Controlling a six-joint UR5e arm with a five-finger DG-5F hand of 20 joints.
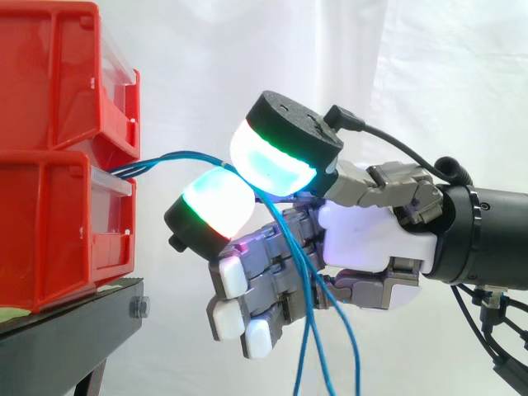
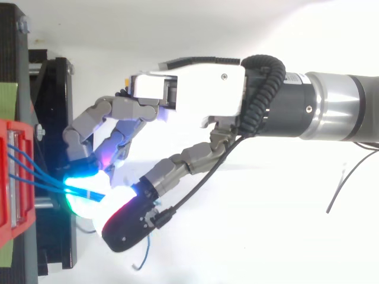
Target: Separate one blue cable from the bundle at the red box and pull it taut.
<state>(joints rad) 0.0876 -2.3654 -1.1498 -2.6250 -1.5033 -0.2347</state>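
Two red bins are stacked at the left, the upper bin (image 1: 49,82) on the lower bin (image 1: 49,231). A bundle of thin blue cables (image 1: 173,157) comes out between them and runs right to my hand (image 1: 371,235). Two glowing pads, one (image 1: 272,161) above and one (image 1: 216,202) below, are closed on the bundle just right of the bins. I cannot tell how many strands they pinch. Behind the pads the blue strands (image 1: 313,330) drop loosely past the curled fingers. From above, the cables (image 2: 32,171) fan from the red bin (image 2: 12,177) toward my hand (image 2: 195,89).
The bins sit on a black stand (image 1: 66,330) with a bolt at its front edge, seen from above as a black frame (image 2: 50,118). A white curtain is behind. A loose blue cable end (image 2: 145,257) hangs under the hand.
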